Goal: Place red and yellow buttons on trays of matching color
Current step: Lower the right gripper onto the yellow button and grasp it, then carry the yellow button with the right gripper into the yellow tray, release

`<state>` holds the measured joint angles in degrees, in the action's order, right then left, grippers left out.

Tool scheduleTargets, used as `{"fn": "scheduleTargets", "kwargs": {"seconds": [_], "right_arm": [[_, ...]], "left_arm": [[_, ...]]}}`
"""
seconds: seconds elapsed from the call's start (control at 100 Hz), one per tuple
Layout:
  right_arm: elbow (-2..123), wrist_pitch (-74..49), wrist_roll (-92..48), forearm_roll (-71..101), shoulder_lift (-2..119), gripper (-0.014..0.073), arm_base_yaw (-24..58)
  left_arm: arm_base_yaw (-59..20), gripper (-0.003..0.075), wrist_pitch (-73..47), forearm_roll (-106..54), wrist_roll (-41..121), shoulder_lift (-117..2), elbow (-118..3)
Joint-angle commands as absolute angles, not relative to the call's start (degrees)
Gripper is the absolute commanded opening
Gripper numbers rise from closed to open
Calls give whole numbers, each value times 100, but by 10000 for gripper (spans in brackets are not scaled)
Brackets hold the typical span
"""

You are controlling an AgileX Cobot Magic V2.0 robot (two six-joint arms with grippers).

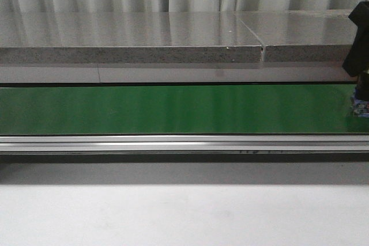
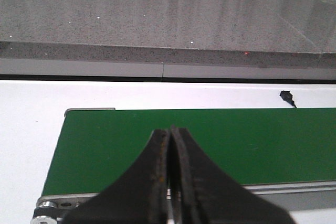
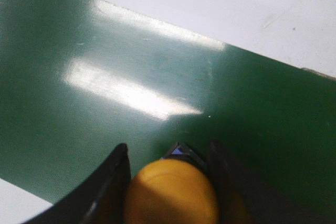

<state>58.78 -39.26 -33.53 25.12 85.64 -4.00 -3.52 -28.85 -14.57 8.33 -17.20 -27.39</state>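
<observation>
A yellow button [image 3: 172,192] with a dark blue base sits between the two black fingers of my right gripper [image 3: 169,153], which is shut on it just over the green conveyor belt [image 3: 131,77]. In the front view that gripper [image 1: 360,105] shows only at the far right edge, over the belt [image 1: 173,108], with a bit of the blue base visible. My left gripper [image 2: 170,129] is shut with nothing in it, its fingers pressed together above the belt's left end [image 2: 94,145]. The red button and the trays are out of view.
A grey stone counter [image 1: 144,33] runs behind the belt, and a silver rail [image 1: 173,142] runs along its front. A white table surface [image 1: 173,211] lies nearest me. A small black cable end [image 2: 286,96] lies on the white strip behind the belt.
</observation>
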Motion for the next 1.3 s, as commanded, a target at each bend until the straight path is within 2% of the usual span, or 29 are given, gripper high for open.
{"fn": "scheduleTargets", "kwargs": {"seconds": [0.0,0.22,0.36,0.57,0.77,0.95,1.29], "right_arm": [[6121,-3902,-3264,2648,8382,183,-441],[6356,-4159,-2652,2065,8012,183,-483],[6415,-4458,-2251,1735,7670,183,-867],[6415,-4660,-1826,1702,7249,183,-2214],[6415,-4231,-1131,1702,7211,183,-3823],[6415,-3643,-625,1702,7435,183,-4769],[6396,-3704,-556,1538,8002,183,-4939]], "left_arm": [[-403,-19,-2483,-1553,830,-1767,-2894],[-403,-19,-2483,-1553,830,-1767,-2894],[-403,-19,-2483,-1553,830,-1767,-2894],[-403,-19,-2483,-1553,830,-1767,-2894],[-403,-19,-2483,-1553,830,-1767,-2894],[-403,-19,-2483,-1553,830,-1767,-2894],[-403,-19,-2483,-1553,830,-1767,-2894]]}}
